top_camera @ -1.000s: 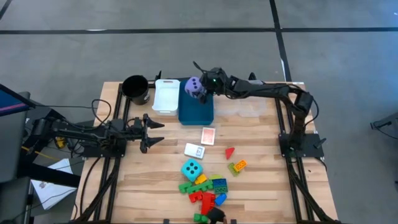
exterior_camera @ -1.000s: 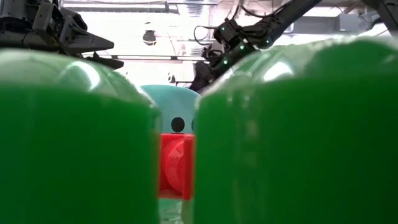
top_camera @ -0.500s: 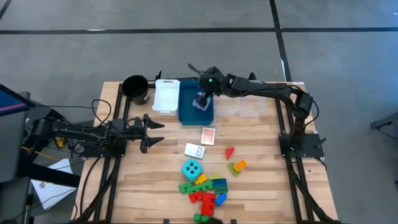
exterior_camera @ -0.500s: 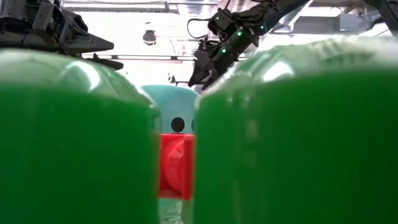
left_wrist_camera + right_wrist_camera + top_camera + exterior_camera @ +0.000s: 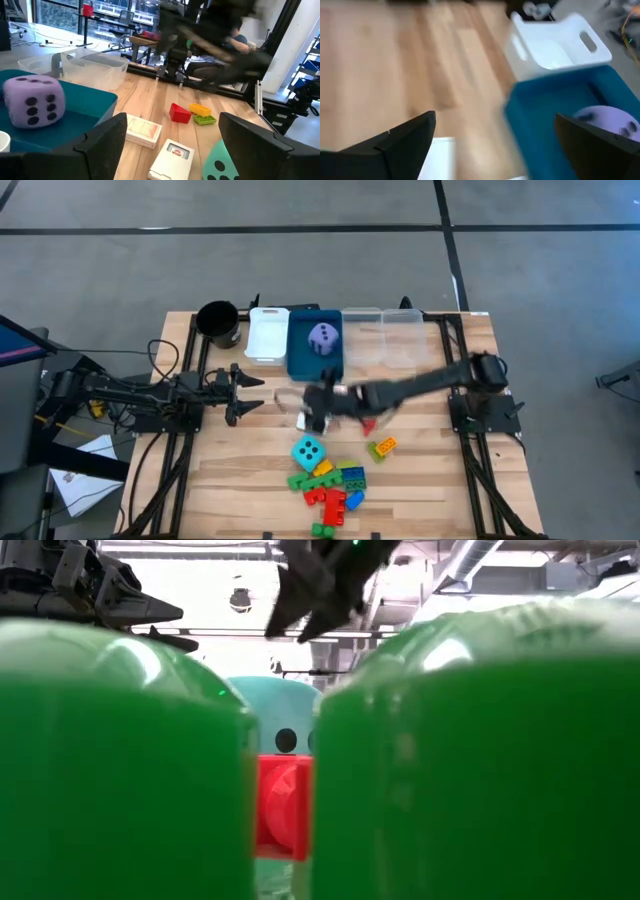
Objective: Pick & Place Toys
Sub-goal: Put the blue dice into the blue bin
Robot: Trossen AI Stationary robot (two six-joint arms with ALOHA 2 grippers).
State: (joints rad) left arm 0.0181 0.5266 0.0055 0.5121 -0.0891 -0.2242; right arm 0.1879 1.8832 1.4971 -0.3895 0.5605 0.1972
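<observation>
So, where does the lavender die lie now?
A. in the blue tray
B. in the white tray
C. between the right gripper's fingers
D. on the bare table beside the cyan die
A: the lavender die sits inside the blue tray, apart from the open right gripper, which is over the table near the card packs.

Two soft dice [image 5: 322,337]; two card packs [image 5: 172,158]; four trays [image 5: 267,333]; one black cup [image 5: 218,321]; perhaps ten bricks [image 5: 333,485].

right gripper [image 5: 318,406] blurred, hiding card packs
</observation>
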